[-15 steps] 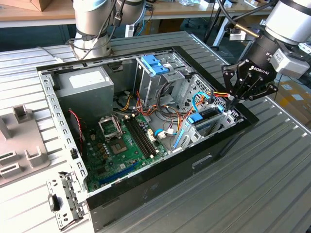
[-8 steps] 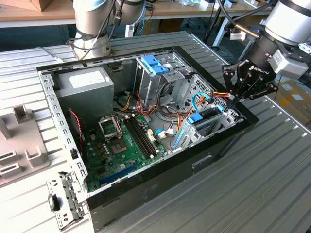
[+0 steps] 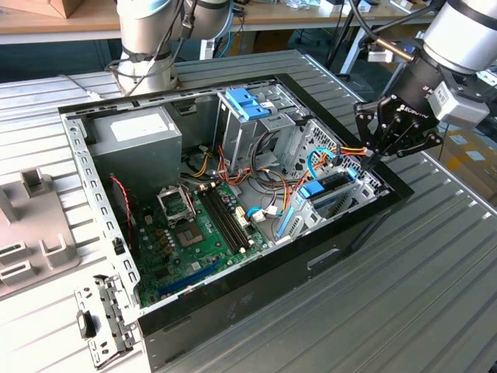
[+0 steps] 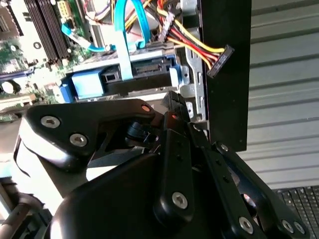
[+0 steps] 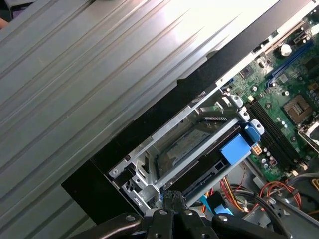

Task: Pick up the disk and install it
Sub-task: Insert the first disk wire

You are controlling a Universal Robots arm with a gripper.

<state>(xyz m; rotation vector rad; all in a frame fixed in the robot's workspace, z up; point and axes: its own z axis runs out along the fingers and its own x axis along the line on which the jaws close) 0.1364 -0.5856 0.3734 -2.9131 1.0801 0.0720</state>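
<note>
My claw [image 4: 172, 107] hangs just short of the disk [image 4: 134, 74], which seems seated in its bay, blue bracket [image 4: 87, 84] at nine o'clock; a loose power plug [image 4: 220, 60] dangles at two o'clock.

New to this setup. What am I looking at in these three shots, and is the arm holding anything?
It is a robot arm working over an open desktop computer case that lies on a ribbed metal table. The exterior view comes from a camera off the arm; both wrist views come from cameras riding near its wrist. The black tool sits at the case's edge on the exterior view's right, just above the drive cage. The disk, with its blue bracket, lies in that cage beside the green circuit board. Whether the tool grips anything cannot be told.
</note>
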